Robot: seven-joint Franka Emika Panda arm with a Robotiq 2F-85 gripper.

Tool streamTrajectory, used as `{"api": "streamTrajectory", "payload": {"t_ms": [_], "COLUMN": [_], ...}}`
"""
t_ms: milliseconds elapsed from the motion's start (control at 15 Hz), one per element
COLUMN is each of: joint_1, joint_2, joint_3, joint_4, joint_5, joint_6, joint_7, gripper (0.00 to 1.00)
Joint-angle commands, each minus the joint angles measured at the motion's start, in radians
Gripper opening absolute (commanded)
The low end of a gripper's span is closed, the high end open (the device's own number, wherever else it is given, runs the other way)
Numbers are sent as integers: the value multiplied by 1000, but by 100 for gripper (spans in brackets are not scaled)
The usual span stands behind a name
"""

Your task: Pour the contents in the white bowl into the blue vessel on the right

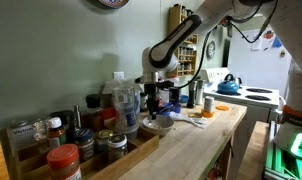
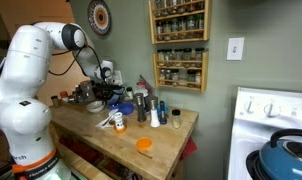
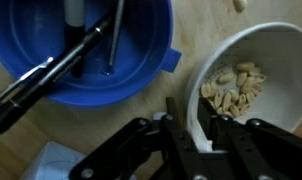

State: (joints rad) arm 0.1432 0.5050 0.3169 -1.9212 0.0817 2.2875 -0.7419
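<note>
White bowl (image 3: 281, 50) with pale nut pieces (image 3: 236, 85) sits just beside blue vessel (image 3: 141, 55), rims nearly touching. Jaws straddle the bowl's near rim, one finger inside, one outside, not clamped on it. Vessel holds dark utensils (image 3: 51, 70). Wooden surface (image 3: 206, 20) shows between them. Both are near the surface's wall-side edge, by jars (image 1: 111, 112).
</note>
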Motion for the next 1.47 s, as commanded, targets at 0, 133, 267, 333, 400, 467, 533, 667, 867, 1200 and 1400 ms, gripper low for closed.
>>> {"api": "streamTrajectory", "payload": {"t_ms": [0,133,267,333,400,467,533,667,867,1200,1400], "joint_1": [-21,-20,-18,-17,-17,-18,-18,-21,-22,-41,-73], "joint_2": [17,24,38,47,52,56,58,59,52,14,-77], "joint_3": [16,13,7,6,6,8,9,14,17,34,31], "joint_4": [27,31,37,38,39,39,40,42,50,65,47], "joint_5": [17,17,9,6,6,7,7,10,12,35,65], "joint_6": [-26,-24,-34,-43,-51,-56,-57,-57,-67,-161,-218], "joint_7": [-56,-68,-72,-77,-80,-84,-90,-106,-122,-187,-248], "gripper": [62,76,44,45,45,39,29,12,0,2,2]}}
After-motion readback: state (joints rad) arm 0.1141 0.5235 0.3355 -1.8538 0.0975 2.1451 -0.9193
